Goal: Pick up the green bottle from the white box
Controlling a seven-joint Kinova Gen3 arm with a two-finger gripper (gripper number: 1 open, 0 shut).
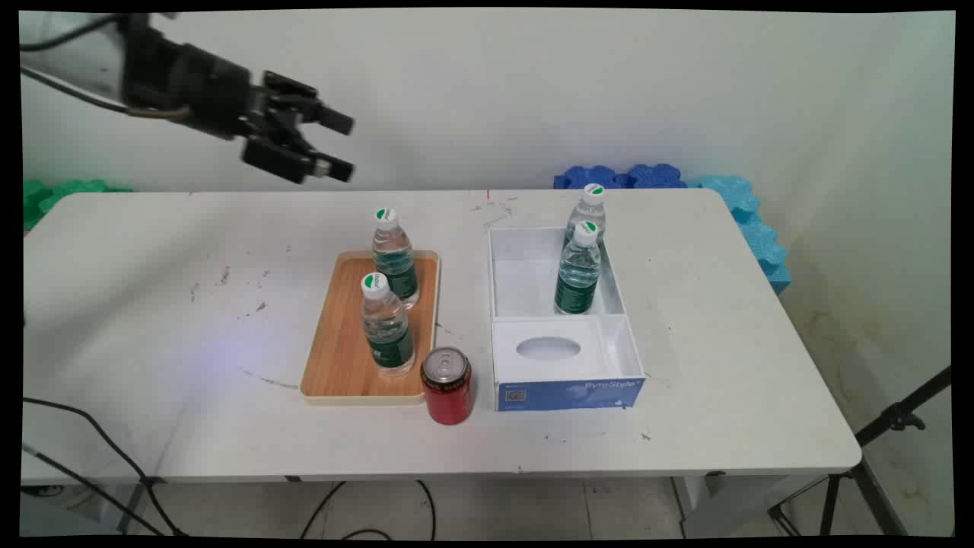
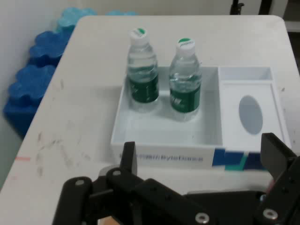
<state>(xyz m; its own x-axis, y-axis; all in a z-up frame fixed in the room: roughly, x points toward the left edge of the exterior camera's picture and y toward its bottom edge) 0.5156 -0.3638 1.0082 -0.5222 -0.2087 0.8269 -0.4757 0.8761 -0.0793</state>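
My black gripper (image 1: 340, 144) hangs open and empty high above the table's back left, well clear of everything. Nearest below it is a wooden tray (image 1: 335, 358) with two water bottles standing upright, one at the back (image 1: 394, 259) and one in front (image 1: 387, 326). A red can (image 1: 447, 386) stands on the table at the tray's front right corner. A white box (image 1: 525, 285) to the right holds two more bottles (image 1: 583, 221) (image 1: 578, 268). The hand view looks down on that box (image 2: 164, 129) and its two bottles (image 2: 143, 70) (image 2: 185, 75) between my fingers (image 2: 127, 161).
Blue foam pieces (image 1: 631, 176) lie at the table's back right and down its right side, and green foam (image 1: 53, 194) lies at the back left. Cables hang under the table's front left. A black tripod leg (image 1: 875, 457) stands at the lower right.
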